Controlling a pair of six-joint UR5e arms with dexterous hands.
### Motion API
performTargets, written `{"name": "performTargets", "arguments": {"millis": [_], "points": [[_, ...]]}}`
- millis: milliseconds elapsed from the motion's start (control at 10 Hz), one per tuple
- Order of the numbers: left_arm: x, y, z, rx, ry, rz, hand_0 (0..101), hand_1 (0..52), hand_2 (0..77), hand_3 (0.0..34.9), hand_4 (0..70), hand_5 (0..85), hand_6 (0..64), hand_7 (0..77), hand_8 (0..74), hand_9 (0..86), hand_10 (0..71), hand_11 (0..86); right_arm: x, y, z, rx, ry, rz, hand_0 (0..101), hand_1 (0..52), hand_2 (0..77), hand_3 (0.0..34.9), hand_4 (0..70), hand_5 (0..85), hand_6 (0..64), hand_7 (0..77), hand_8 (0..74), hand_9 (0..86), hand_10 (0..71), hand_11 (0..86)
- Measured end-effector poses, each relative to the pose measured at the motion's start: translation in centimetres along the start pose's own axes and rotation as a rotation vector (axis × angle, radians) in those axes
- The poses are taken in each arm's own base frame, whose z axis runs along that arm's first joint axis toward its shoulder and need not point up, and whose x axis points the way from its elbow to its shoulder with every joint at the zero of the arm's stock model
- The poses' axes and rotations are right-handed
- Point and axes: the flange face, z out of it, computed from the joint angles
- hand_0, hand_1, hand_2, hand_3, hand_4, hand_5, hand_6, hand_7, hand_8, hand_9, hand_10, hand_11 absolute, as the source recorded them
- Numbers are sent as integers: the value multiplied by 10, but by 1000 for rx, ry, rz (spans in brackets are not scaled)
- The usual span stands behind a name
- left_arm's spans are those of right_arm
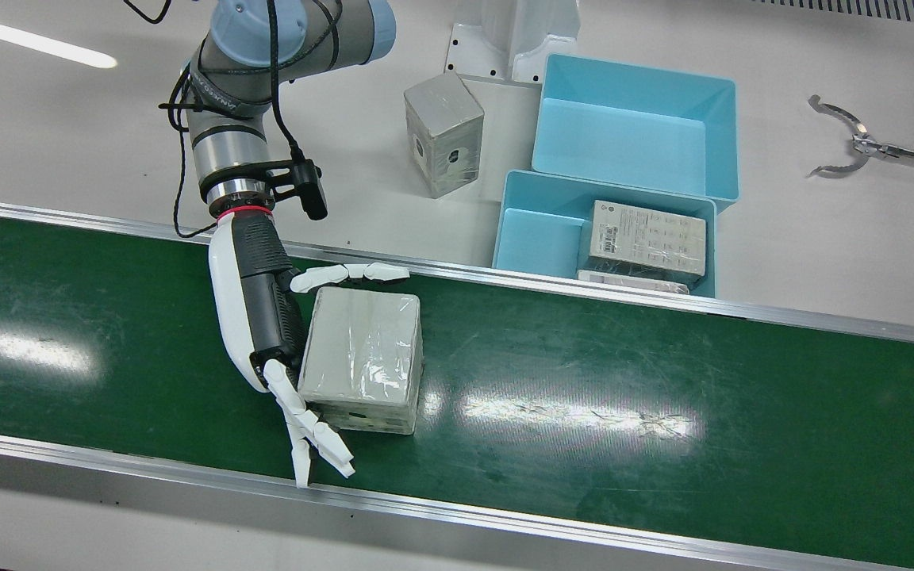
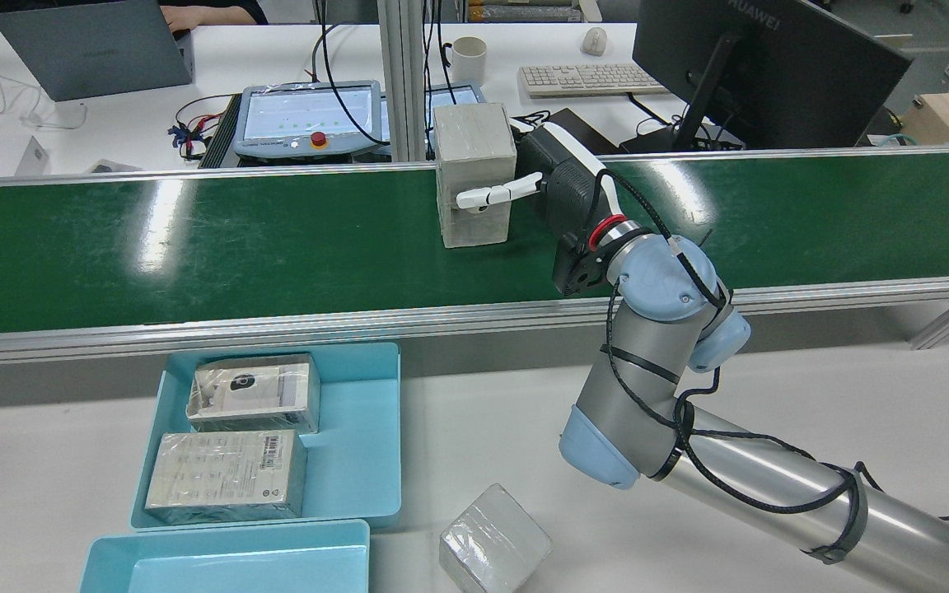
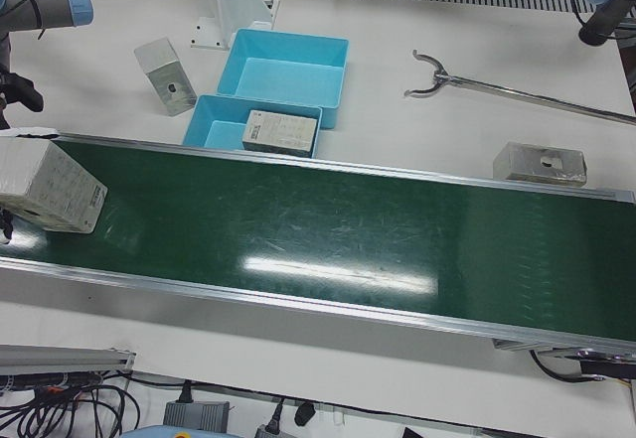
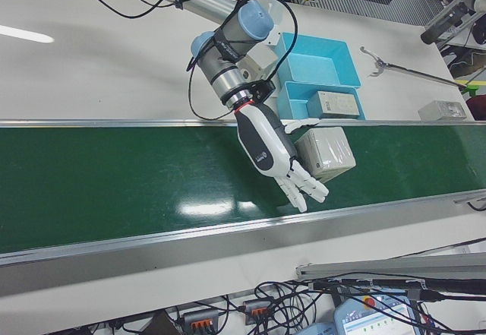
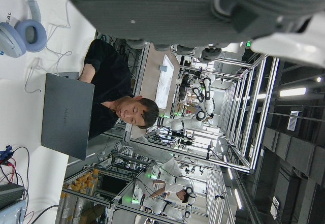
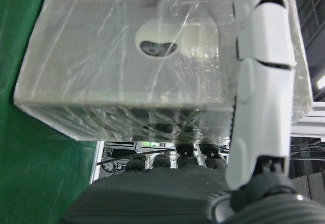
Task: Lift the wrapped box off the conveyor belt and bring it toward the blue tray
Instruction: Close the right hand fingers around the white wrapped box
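**Plastic-wrapped box, palm against its side**

Green belt (image 1: 584, 381) carries the wrapped box (image 1: 362, 357), and my right hand (image 1: 266, 317) presses its palm to the box's side. One of my fingers (image 1: 350, 274) lies along the face nearest the blue tray (image 1: 528, 230); the rest splay wide past the far edge, gripping nothing yet. The right hand and rear views show that finger touching the wrap. My left hand's fingers are spread.

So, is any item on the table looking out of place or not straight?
Yes. One grey wrapped box lies tilted on the white table beside the blue tray, not inside it. A second box sits alone further along the belt's edge.
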Motion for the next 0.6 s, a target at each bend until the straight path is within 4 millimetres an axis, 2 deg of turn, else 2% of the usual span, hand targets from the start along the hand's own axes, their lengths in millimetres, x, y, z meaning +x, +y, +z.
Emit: {"name": "performTargets", "arguments": {"millis": [100,199,299,398,498,597], "points": [[0,0,0,0,0,0,0,0,5,0,0,11,0,0,0,0,5,0,2,0,1,-8,-5,4,482,142,131,0,142,87,49,76,11,16,16,44],[0,0,0,0,0,0,0,0,11,0,0,11,0,0,0,0,0,0,4,-1,2,-12,-8,7,470,109,175,2,142,115,65,109,27,16,16,44],[0,0,0,0,0,0,0,0,11,0,0,11,0,0,0,0,0,0,5,-1,2,-14,-13,9,470,109,175,2,142,115,65,109,27,16,16,44],[0,0,0,0,0,0,0,0,5,0,0,11,0,0,0,0,0,0,5,0,2,-16,-17,10,468,71,202,1,142,371,213,267,153,87,164,175],[0,0,0,0,0,0,0,0,11,0,0,11,0,0,0,0,0,0,5,1,2,-18,-20,10,450,22,235,2,115,464,262,295,251,185,240,273],[0,0,0,0,0,0,0,0,11,0,0,11,0,0,0,0,5,0,4,3,2,-22,-22,13,437,11,256,1,115,496,295,305,333,273,278,333]]}}
